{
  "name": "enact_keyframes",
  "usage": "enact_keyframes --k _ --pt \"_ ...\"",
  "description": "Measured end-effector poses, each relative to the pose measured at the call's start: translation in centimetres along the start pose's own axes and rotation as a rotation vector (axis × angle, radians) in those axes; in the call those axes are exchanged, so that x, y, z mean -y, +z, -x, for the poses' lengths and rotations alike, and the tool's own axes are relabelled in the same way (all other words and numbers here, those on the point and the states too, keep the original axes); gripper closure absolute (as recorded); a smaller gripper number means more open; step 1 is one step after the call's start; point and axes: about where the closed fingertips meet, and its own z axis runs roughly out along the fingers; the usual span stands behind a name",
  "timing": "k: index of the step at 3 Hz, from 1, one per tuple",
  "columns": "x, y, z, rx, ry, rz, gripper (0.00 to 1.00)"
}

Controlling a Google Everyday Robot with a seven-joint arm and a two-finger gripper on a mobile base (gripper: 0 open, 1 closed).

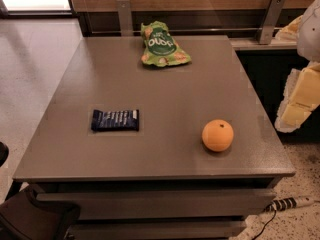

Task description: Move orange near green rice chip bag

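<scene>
The orange sits on the grey table near its front right corner. The green rice chip bag lies flat at the table's far edge, near the middle, well apart from the orange. My gripper shows as pale yellow and white parts at the right edge of the view. It hangs beyond the table's right side, to the right of the orange and a little farther back, touching nothing.
A flat dark blue wrapper with white print lies on the table's left half. A wooden wall with metal brackets runs behind the table. A power strip lies on the floor at the front right. A dark chair part is at the front left.
</scene>
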Motion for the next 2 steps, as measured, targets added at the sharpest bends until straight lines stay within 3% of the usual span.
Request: enact_keyframes --k 1,2 --pt "-0.01 0.0 0.12 0.009 0.001 -0.003 0.0" --pt "-0.31 0.9 0.33 0.076 0.011 0.009 0.0"
